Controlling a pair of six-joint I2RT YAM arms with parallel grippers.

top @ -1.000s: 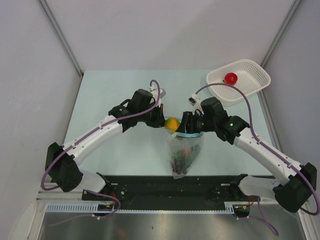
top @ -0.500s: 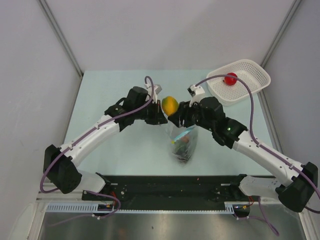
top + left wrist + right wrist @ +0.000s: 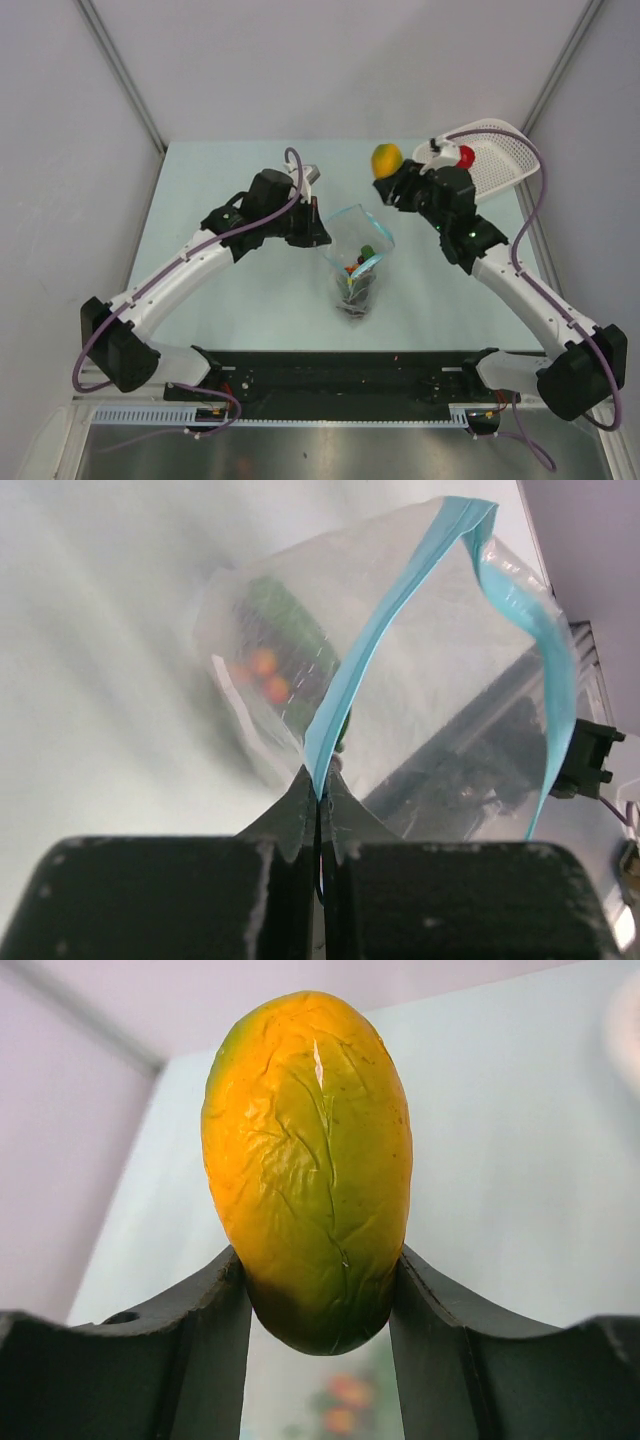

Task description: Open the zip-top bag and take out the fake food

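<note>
Pale green table across the middle of the overhead view, both arms bent inward over it. White mesh basket at upper right, sitting at the same angle as a second ago, not tipped.

Clear bag at centre frame, hanging upright with its mouth gaping wide. Left gripper pressed tight together on one end of the blue strip, shown plainly in the left wrist view, with the rest of the rim curving away toward the upper right of that view.

Mango no longer at the bag's mouth as a second ago, nor just above it as half a second ago. Now carried up and right, close beside the basket, well apart from the bag. Right gripper clamped partway closed around the mango's lower end, one finger on each side.

Red apple already in the basket, partly hidden behind the right wrist.

Small dark and orange-red pieces left at the bottom of the bag, blurred through the plastic in the left wrist view.

Judged from this: bag open, second fruit out and nearly delivered, release over the basket likely next, then another reach into the bag.
</note>
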